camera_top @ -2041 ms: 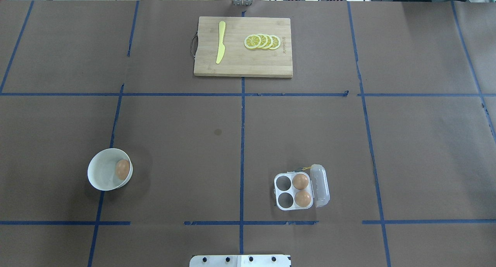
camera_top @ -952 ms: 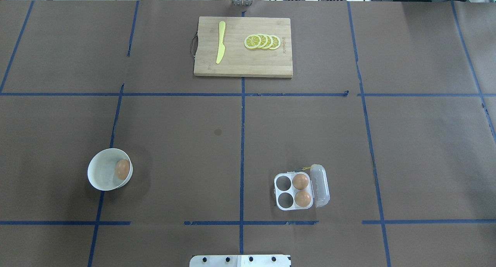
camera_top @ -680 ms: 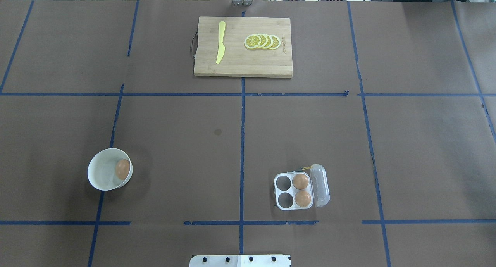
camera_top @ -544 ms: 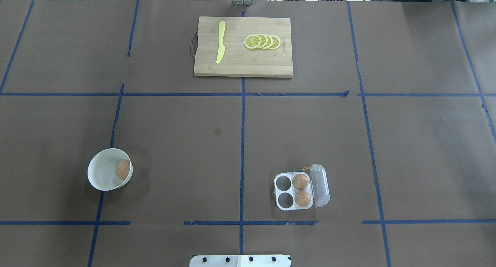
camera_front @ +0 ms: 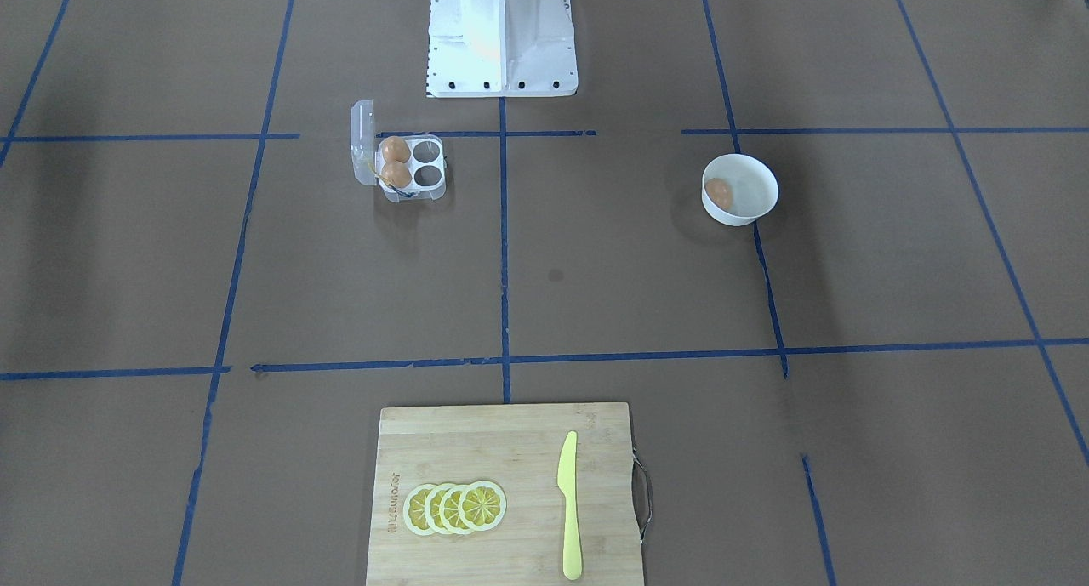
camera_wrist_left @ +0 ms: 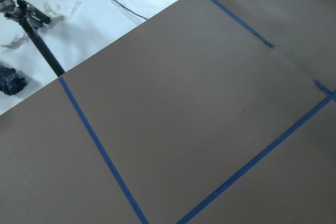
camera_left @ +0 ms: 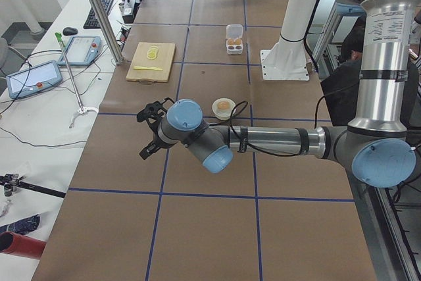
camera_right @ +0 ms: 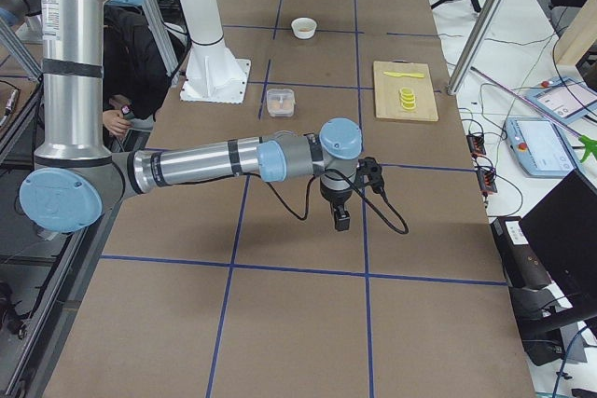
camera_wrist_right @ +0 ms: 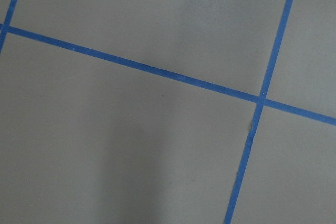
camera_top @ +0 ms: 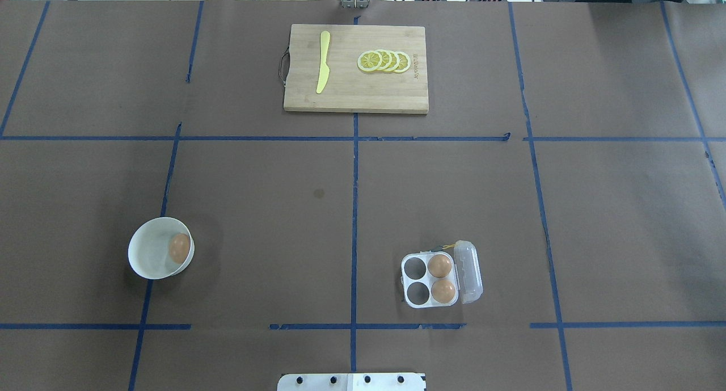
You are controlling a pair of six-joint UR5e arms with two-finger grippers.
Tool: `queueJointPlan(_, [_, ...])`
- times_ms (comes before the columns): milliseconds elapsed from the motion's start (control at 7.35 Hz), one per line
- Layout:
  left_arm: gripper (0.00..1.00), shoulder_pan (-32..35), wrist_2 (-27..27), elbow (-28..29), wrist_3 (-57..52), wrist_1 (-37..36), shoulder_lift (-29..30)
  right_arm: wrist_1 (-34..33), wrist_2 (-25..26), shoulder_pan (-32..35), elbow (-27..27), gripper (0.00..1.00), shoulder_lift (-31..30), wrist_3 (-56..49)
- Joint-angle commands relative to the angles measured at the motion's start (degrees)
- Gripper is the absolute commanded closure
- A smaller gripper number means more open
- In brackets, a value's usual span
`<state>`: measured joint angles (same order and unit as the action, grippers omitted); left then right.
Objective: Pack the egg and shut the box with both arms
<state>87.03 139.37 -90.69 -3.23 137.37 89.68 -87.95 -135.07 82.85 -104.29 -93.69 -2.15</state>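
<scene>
Smooth tan egg (camera_top: 179, 248) lies in bowl (camera_top: 144, 259); left fingers (camera_left: 145, 151), right fingers (camera_right: 342, 221): open, empty.

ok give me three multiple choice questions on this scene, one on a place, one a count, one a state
1. The white bowl holding the egg stands: A on the robot's left, B on the robot's right, C on the centre line.
2. Eggs in the box: A one, B two, C four.
3. The box's lid is: A open, B shut, C missing.
A: the bowl lies left in the overhead view.
B: two cups filled, two bare.
A: the lid is swung back off the cups.
</scene>
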Motion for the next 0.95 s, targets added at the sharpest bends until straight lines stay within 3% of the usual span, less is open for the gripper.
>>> queueJointPlan(0, [0.0, -7.19, 0.56, -2.63, 14.92, 3.43, -1.0, 3.49, -0.01, 0.03, 1.54, 0.0, -0.01, 0.12])
queueJointPlan(272, [0.01, -16.31, -6.61, -12.53, 35.55, 3.52, -5.2, 3.49, 0.07, 0.03, 2.16, 0.0, -0.01, 0.12])
queueJointPlan(408, [0.07, -23.93, -13.53, -17.46, 48.63, 3.52, -6.44, 3.49, 0.07, 0.03, 2.16, 0.0, -0.09, 0.12])
queueJointPlan(816, [0.17, -43.74, -30.69, -20.93, 71.74, 3.0, -6.8, 3.49, 0.07, 0.03, 2.16, 0.0, -0.09, 0.04])
